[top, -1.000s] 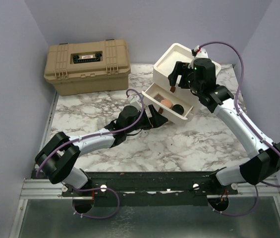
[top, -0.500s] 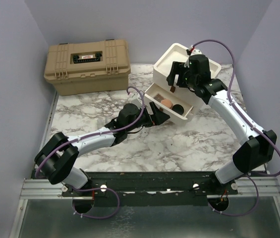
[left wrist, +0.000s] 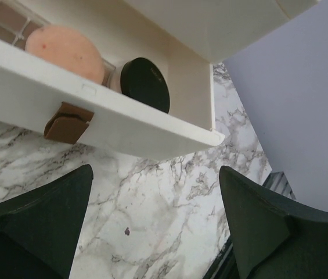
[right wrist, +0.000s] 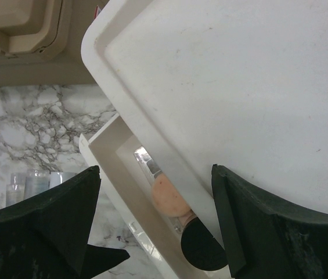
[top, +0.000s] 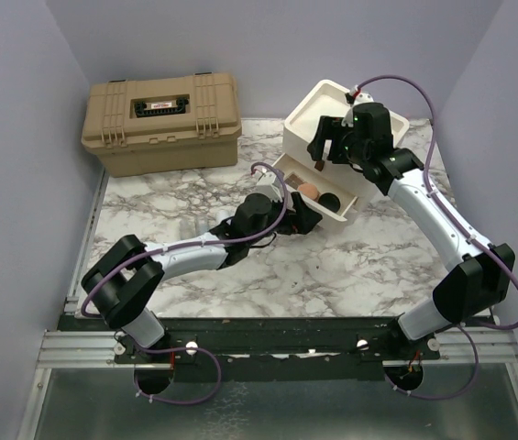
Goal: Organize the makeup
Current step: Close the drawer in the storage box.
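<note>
Counting first: one tan toolbox (top: 160, 124) is sitting at the back left of the marble table (top: 350, 266). One cream drawer unit (top: 309, 110) is standing at the back right. One drawer (left wrist: 123, 125) is sticking out of it toward the front. One brown tab (left wrist: 66, 123) is hanging on the drawer's front.

One round black compact (left wrist: 145, 84) is lying in that drawer. One peach sponge (left wrist: 65, 52) is showing right beside it. One pink palette (left wrist: 1, 16) is peeking in at the far end of the drawer (only a corner of its little squares is showing, so most of it is cut off).

Some small clear bottles (right wrist: 35, 183) are standing on the table to the left of the drawer, well apart from it. They are looking blurry, and I cannot tell if they are two or three. A thin shiny thing (right wrist: 146, 163) is lying in the drawer next to the sponge, too small to name.

The left gripper (left wrist: 156, 171) is hovering low in front of the drawer, with its fingers spread wide and holding nothing. The right gripper (right wrist: 155, 173) is hanging above the drawer unit, also spread wide and holding nothing.
</note>
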Action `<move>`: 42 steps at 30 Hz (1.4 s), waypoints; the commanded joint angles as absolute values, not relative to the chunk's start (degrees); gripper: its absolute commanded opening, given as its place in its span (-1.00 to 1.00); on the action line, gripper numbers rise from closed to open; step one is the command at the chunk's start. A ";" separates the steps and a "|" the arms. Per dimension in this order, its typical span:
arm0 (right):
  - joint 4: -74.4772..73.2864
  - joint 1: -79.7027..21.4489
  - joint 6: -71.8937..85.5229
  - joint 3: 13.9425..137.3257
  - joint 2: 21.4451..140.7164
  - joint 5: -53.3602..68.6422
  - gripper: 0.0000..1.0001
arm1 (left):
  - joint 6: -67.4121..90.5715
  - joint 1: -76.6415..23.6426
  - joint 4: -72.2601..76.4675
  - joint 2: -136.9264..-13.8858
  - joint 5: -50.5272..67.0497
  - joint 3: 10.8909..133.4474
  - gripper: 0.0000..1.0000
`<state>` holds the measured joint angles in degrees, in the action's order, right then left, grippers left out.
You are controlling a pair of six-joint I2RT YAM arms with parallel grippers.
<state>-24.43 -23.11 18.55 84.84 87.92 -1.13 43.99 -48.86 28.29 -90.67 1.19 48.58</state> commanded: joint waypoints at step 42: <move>-28.48 -22.63 21.74 79.40 86.12 11.86 0.73 | 17.32 -56.35 58.23 -100.59 -14.72 42.78 0.75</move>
<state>-21.65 -21.71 18.57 82.04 86.13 5.54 18.57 -56.62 52.47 -98.43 -13.67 43.86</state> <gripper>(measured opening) 0.867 0.886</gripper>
